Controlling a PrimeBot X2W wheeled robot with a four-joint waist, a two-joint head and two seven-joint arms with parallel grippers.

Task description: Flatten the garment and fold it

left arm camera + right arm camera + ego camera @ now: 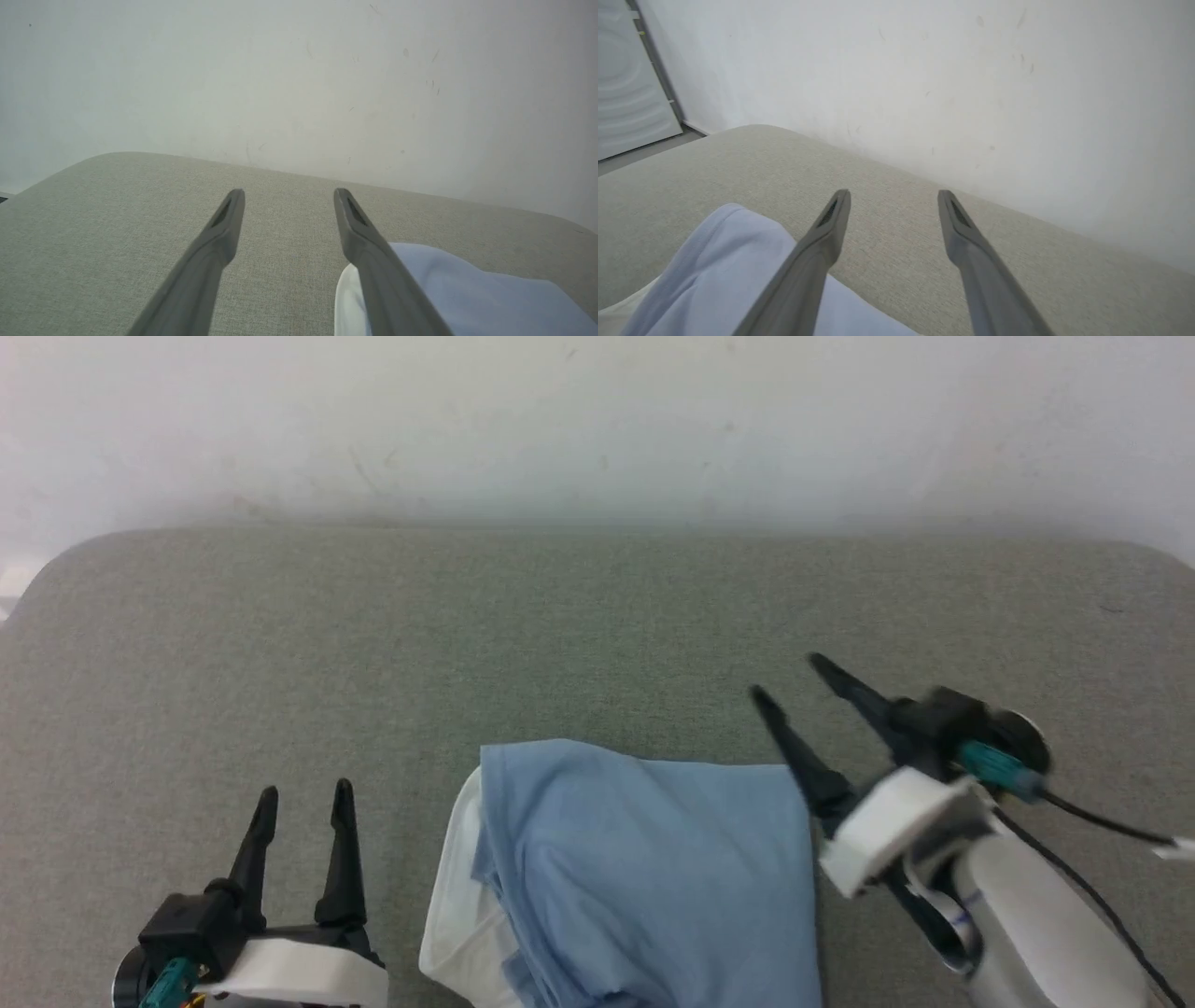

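Note:
The garment (644, 877) is a light blue shirt folded into a compact stack at the near middle of the grey-green padded surface (467, 635), with a white layer showing along its left edge. My left gripper (305, 791) stands open to the left of it, fingers pointing away, nothing between them. My right gripper (789, 677) is open just off the garment's far right corner, tilted up and to the left, holding nothing. The left wrist view shows the garment (472, 298) at lower right beside that gripper (287, 192). In the right wrist view the garment (719, 270) lies at lower left of the open gripper (894, 193).
A scuffed white wall (597, 429) runs along the far edge of the padded surface. The surface's rounded far-left corner (75, 560) drops off to the floor. A pale door (626, 84) stands far left in the right wrist view.

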